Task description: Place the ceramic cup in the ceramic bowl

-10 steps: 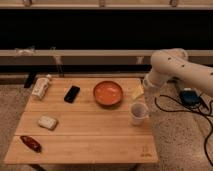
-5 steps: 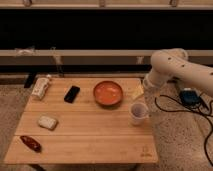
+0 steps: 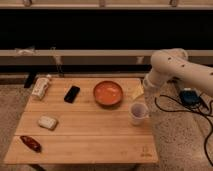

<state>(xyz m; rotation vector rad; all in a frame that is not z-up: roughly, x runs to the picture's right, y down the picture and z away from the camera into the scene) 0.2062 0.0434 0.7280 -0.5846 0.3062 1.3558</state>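
The ceramic cup, small and pale, stands upright on the wooden table near its right edge. Left of it and a little further back sits the ceramic bowl, orange-red inside with a darker rim and nothing in it. My white arm reaches in from the right and bends down toward the table. The gripper hangs high above the table, behind and slightly right of the cup, to the right of the bowl. It appears open and holds nothing; the cup rests on the table by itself.
A black phone lies left of the bowl, and a white packet lies at the far left corner. A pale block and a reddish-brown item sit front left. On the floor to the right are a blue device and cables.
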